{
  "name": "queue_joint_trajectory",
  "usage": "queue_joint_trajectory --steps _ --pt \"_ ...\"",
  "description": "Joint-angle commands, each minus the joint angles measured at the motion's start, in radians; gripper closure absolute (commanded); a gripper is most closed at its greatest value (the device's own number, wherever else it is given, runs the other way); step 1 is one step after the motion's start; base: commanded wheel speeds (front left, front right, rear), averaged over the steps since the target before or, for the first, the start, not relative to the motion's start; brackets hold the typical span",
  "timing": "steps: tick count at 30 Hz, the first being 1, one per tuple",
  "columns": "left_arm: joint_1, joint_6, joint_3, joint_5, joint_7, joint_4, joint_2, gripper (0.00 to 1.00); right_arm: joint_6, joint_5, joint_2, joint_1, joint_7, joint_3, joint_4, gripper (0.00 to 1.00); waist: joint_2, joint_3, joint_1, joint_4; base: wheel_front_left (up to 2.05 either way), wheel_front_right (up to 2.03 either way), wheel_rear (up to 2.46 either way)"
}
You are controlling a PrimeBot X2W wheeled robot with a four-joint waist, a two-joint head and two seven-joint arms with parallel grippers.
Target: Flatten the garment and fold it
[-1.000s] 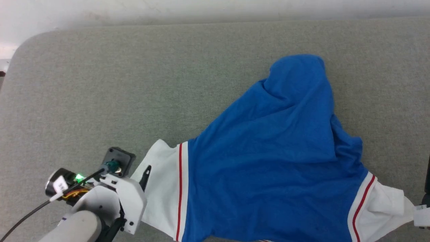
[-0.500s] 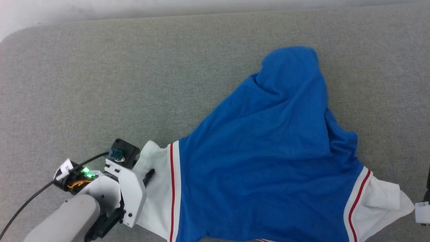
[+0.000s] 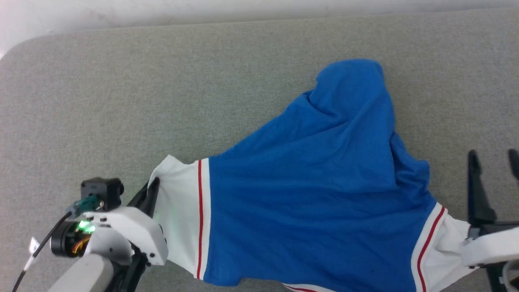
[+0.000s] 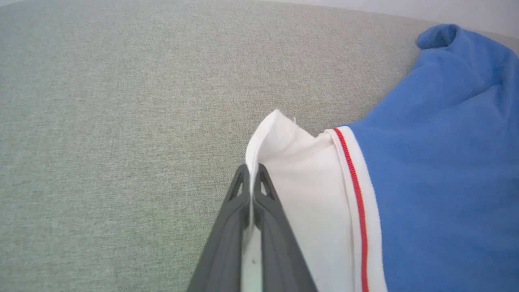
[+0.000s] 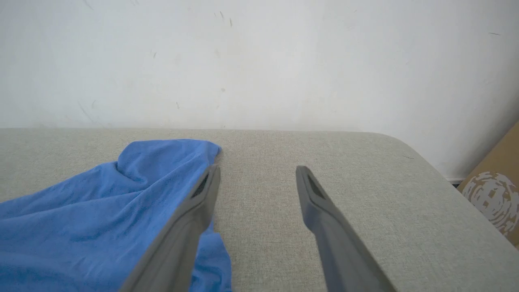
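Our left fingers (image 4: pixel 229 227) are pinched together on the edge of a white sleeve (image 4: pixel 300 182), the cloth caught between their tips and rising just above them. Our right fingers (image 5: pixel 184 227) stand spread wide with nothing between them, over the counter (image 3: pixel 162 101) just beside the shirt (image 3: pixel 308 194); whether they touch the cloth we cannot tell. The shirt lies rumpled on the counter, plain blue side up, narrowing to a bunched hump toward the far edge. Its other sleeve (image 3: pixel 442 247), white with a red stripe, lies crumpled at the near right, next to our right wrist. Behind the counter stands a pale wall (image 5: pixel 259 61), and a brown box (image 5: pixel 494 186) shows past the counter's rounded corner.
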Motion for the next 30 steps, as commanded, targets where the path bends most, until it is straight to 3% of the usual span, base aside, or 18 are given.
queue_joint_trajectory --steps 1,6,12,22,30 --pt "0.031 0.022 0.020 -0.008 -0.019 -0.023 0.005 1.00 -0.001 -0.012 0.002 -0.016 0.053 0.019 -0.002 0.00 0.0000 -0.006 -0.0001 -0.002 0.00 0.00 0.00" --pt "0.077 0.045 0.021 -0.012 -0.025 -0.071 0.011 1.00 -0.001 0.020 -0.044 0.035 0.337 0.036 0.021 0.00 0.0000 -0.014 -0.0001 0.000 0.00 0.00 0.00" --pt "0.088 0.049 0.020 -0.016 -0.021 -0.092 0.016 1.00 -0.001 0.085 -0.191 0.121 0.559 0.005 0.035 0.00 0.0000 -0.009 -0.0001 -0.006 0.00 0.00 0.00" --pt "0.091 0.047 0.019 -0.023 -0.011 -0.108 0.027 1.00 -0.001 0.149 -0.297 0.111 0.538 0.114 0.157 0.00 0.0000 0.004 -0.0001 -0.014 0.00 0.00 0.00" --pt "0.078 0.044 0.018 -0.024 0.003 -0.120 0.037 1.00 -0.001 0.183 -0.320 0.063 0.496 0.212 0.234 0.00 0.0000 0.025 -0.0001 -0.005 0.00 0.00 0.00"
